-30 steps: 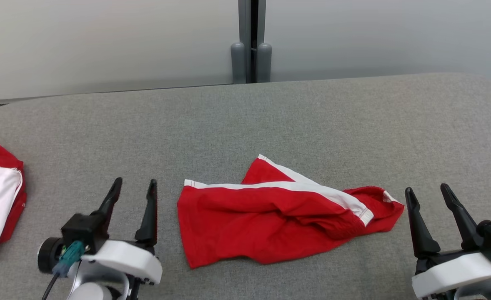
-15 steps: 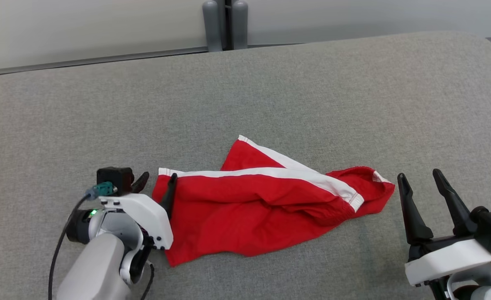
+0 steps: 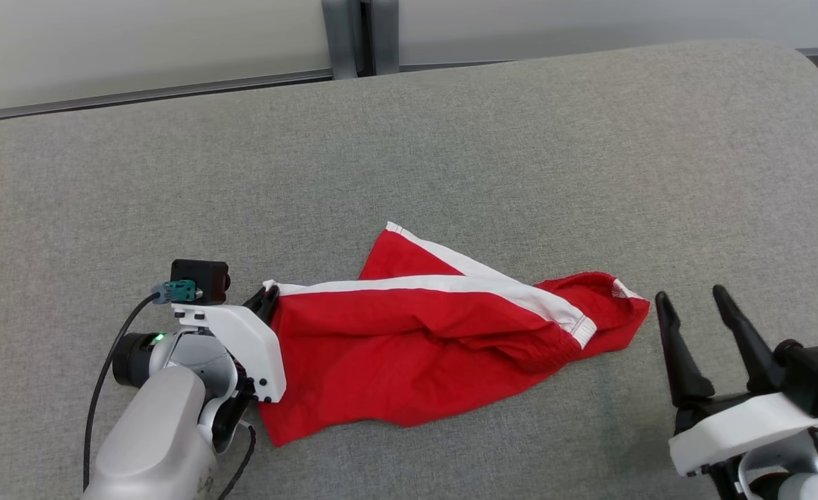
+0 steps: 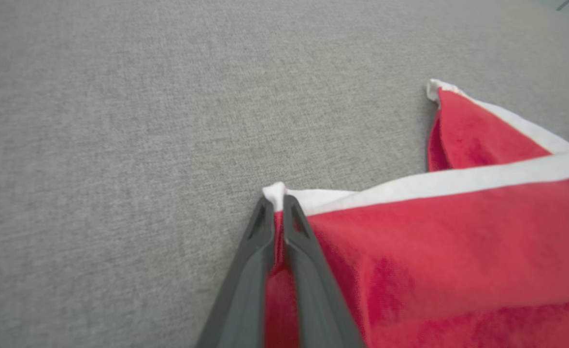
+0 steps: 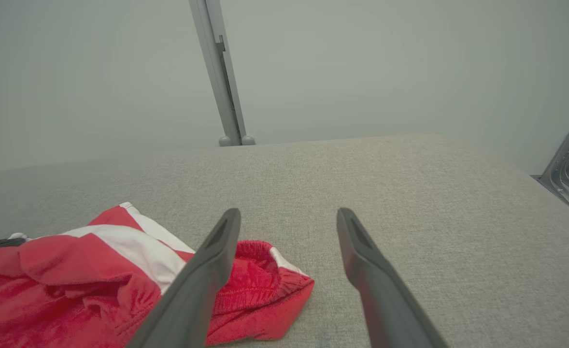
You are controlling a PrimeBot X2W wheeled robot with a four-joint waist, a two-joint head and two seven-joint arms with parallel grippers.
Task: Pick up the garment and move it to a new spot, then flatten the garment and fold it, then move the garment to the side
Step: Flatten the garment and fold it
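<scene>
The garment (image 3: 423, 347) is a pair of red shorts with white side stripes, lying rumpled in the middle of the grey table. My left gripper (image 3: 267, 300) is shut on its left corner, where a white hem meets the red cloth. In the left wrist view both fingers (image 4: 260, 232) pinch a fold of the garment (image 4: 458, 241) between them. My right gripper (image 3: 690, 300) stands open just right of the garment's waistband end, not touching it. In the right wrist view its open fingers (image 5: 221, 246) frame the elastic waistband (image 5: 260, 275).
The grey fabric-covered table (image 3: 520, 139) stretches wide behind and to both sides of the garment. A pale wall with a grey post (image 3: 357, 35) runs along its far edge. A metal bracket (image 5: 567, 169) stands off the table's right end.
My left gripper moved right to the garment's left corner and closed on it. The head camera tilted down and shifted, so the red and white cloth at the far left left the picture.
</scene>
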